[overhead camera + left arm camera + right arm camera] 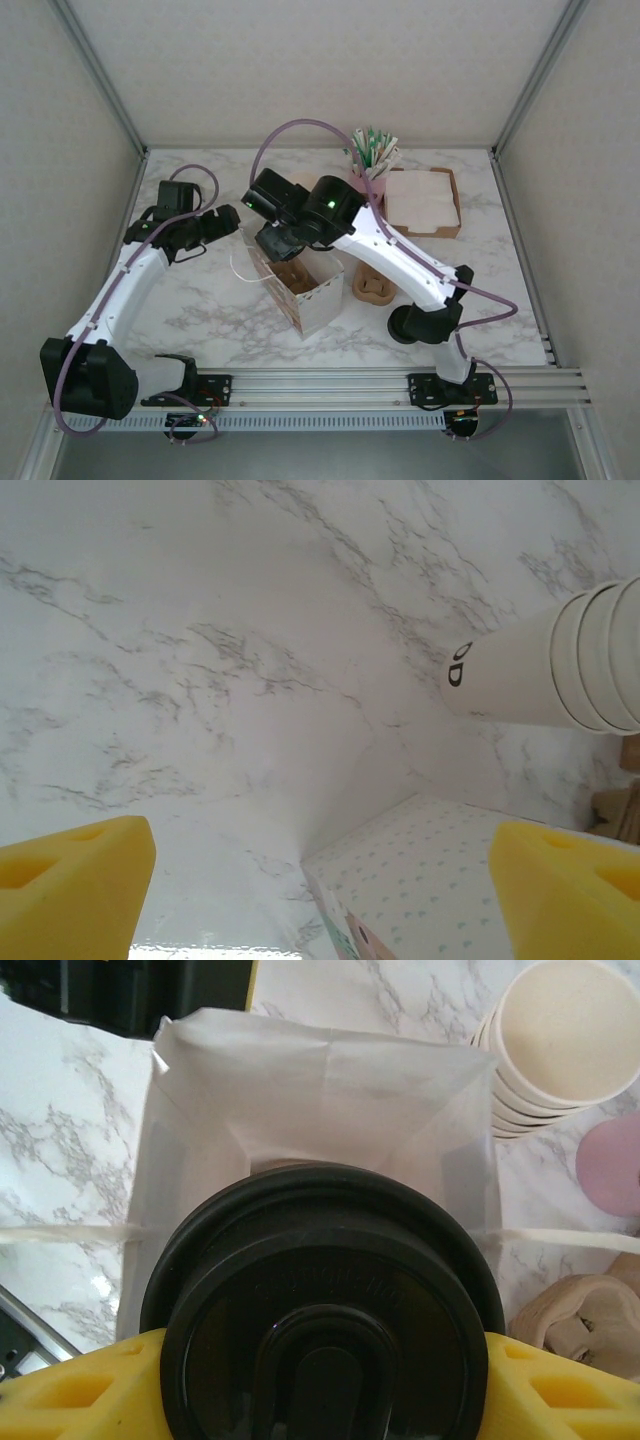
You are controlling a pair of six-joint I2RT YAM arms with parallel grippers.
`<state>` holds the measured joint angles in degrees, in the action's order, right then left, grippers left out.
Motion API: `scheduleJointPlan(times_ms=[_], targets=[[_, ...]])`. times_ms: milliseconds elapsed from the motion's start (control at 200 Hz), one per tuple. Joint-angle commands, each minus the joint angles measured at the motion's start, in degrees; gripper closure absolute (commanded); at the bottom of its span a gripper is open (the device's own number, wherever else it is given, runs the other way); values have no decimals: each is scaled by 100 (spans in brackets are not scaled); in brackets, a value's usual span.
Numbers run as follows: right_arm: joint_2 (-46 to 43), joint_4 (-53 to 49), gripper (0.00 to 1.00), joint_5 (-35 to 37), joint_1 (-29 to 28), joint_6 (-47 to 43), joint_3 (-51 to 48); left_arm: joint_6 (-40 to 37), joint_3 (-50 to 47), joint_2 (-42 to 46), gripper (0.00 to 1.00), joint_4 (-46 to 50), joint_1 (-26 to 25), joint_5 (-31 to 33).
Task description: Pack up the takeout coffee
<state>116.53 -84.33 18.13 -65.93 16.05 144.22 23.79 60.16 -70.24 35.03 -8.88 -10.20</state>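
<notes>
On the marble desk [200, 300] a white paper bag [318, 300] is standing upright with its mouth open; a brown pulp cup tray [590, 1325] is sitting just beside it on the right; a stack of cream cups [555, 1030] is resting near the bag's far side; the left claw [320, 870] is hovering spread and empty just left of the bag; the right claw [278, 243] is pinching the coffee cup [320, 1300] between its yellow fingers, holding the black lid over the bag's open mouth.

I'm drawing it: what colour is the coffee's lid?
Black. The takeout coffee's lid shows best in the right wrist view.
</notes>
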Motion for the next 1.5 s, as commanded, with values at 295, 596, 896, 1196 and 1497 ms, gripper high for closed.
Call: scheduleJointPlan(times_ms=[295,596,896,1196,1497], targets=[[377,-156,39,-184,108,-69,100,-14,120,1,13,-41,-15,-525],[370,-23,40,-116,140,-81,-215,-22,121,-25,13,-37,-49,-580],[432,191,40,-98,186,-15,-555,-24,132,-43,13,-31,-61,-587],[276,554,42,-182,294,10,-1051,-30,133,-36,13,-14,-68,-580],[196,977,42,-362,431,79,-1523,-41,132,-60,13,2,-87,-571]])
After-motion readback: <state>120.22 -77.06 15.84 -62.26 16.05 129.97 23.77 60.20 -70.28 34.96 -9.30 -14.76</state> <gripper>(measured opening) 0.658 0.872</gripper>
